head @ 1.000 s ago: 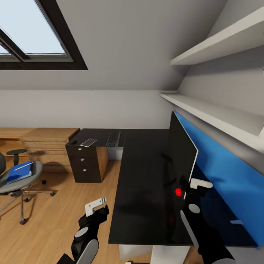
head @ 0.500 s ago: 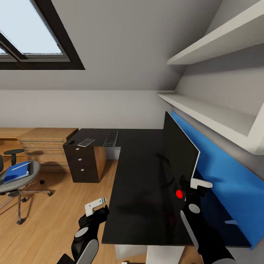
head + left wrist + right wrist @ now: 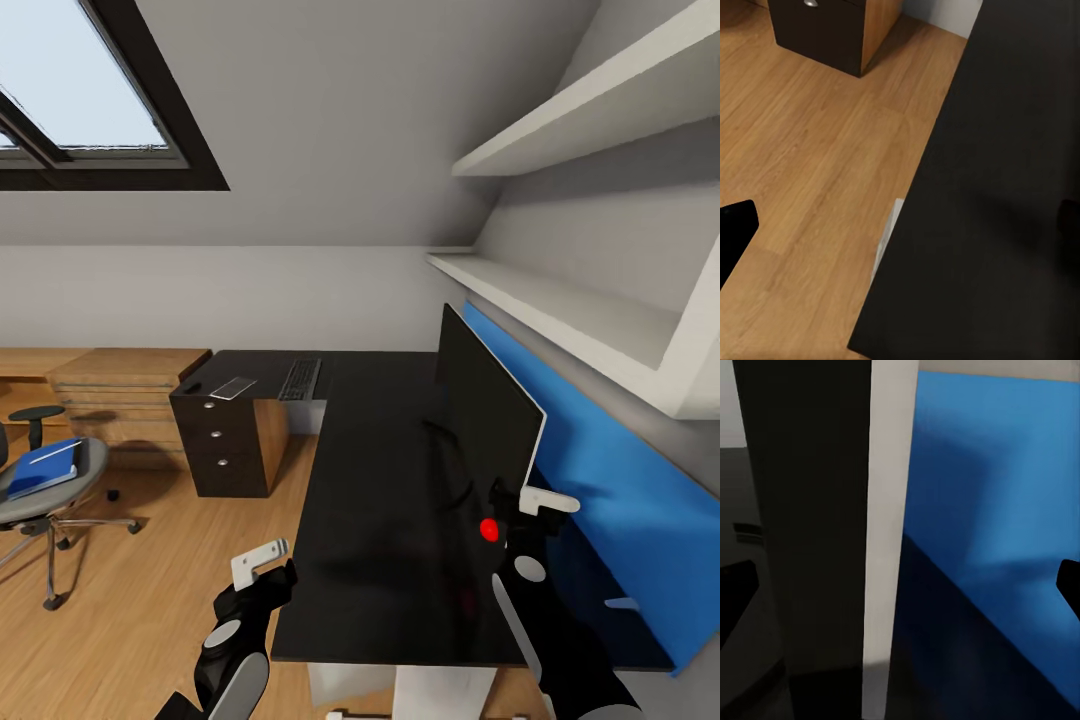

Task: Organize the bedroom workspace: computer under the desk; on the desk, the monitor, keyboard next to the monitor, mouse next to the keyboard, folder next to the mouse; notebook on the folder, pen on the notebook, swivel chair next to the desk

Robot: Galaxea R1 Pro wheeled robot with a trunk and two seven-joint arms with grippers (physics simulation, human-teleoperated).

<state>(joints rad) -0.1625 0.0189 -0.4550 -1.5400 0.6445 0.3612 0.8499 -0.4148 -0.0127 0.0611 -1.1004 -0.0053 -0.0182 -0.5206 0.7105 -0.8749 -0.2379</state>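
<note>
The monitor stands on the black desk, edge-on to me. My right gripper is open at its near edge, and the right wrist view has that edge between wide-apart fingers. My left gripper hangs open over the floor beside the desk's near end. On the far wing lie the keyboard and the grey notebook. The blue folder, with the white pen on it, rests on the swivel chair at the left. A white case, probably the computer, shows under the desk.
A black drawer unit holds up the desk's far wing, with a light wood dresser behind it. A blue wall panel and white shelves run along the right. Wood floor lies open between chair and desk.
The whole view has slid left, so the camera moved. The monitor's near edge stayed at my right gripper while the desk shifted left beneath it, and its far end now points further left.
</note>
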